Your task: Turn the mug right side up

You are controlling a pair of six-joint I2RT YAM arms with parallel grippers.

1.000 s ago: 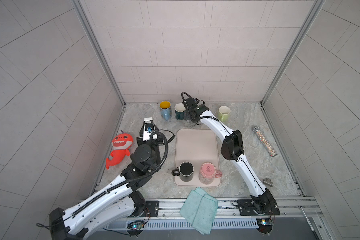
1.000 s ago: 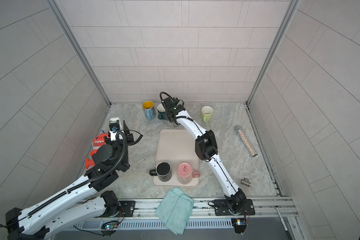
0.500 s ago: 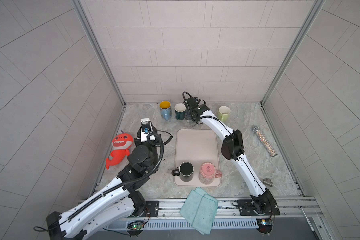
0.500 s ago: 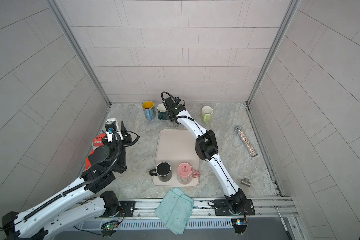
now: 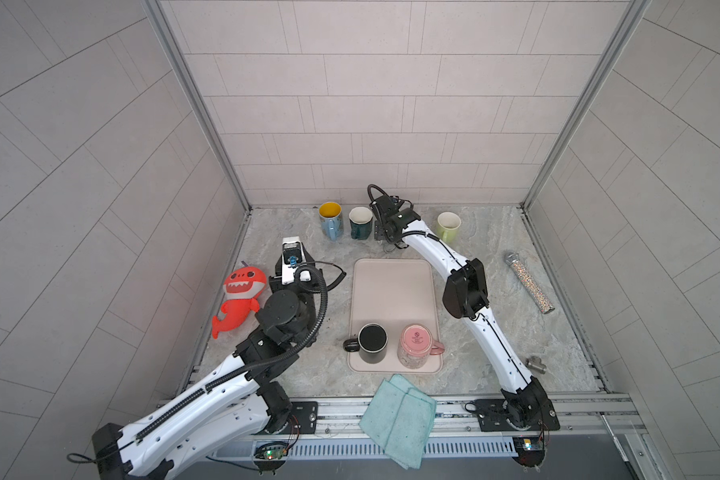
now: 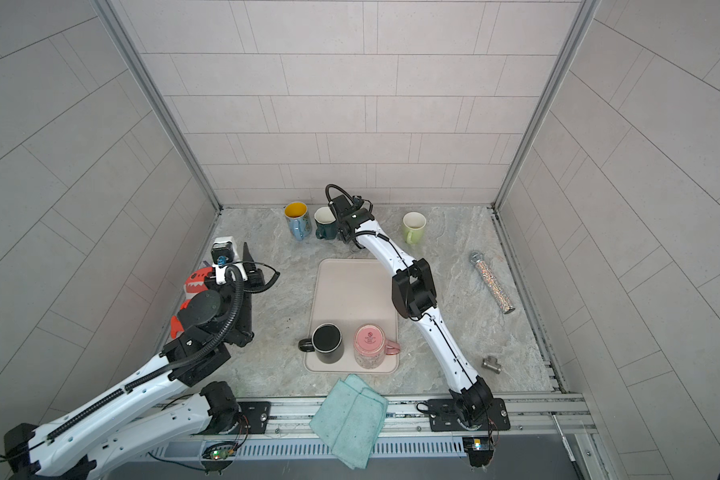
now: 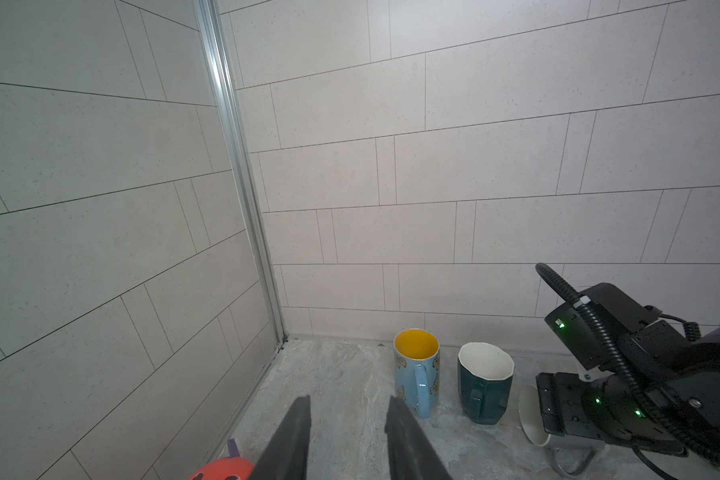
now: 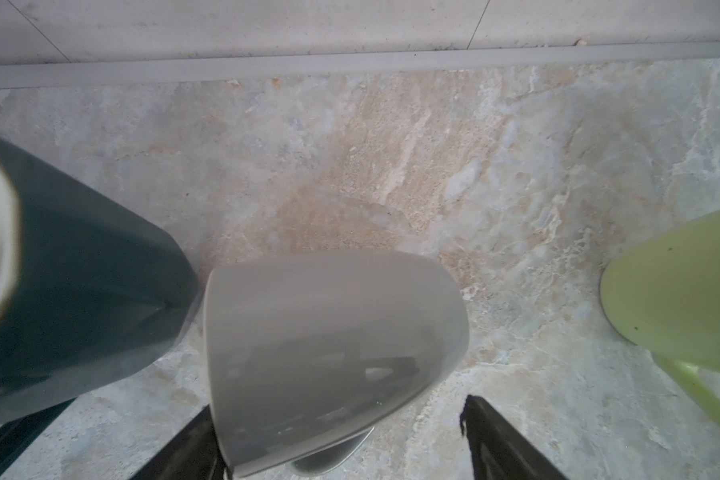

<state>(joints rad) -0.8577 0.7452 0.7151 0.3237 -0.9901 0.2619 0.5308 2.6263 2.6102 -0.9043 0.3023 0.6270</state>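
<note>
Grey mug (image 8: 333,340): tipped, between right gripper's (image 8: 337,405) wide jaws
Left gripper (image 7: 348,399): narrow, empty
Tray (image 5: 391,286): black mug (image 5: 373,343), inverted pink mug (image 5: 416,347)

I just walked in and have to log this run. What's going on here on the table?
The right gripper is at the back row, straddling a glossy grey ceramic mug. The mug is tipped over with its mouth toward a dark green mug, and a lime green mug stands on its other side. The jaws are open with a gap at one finger, so nothing is gripped yet. The left gripper is open and empty, off to the side.
</note>
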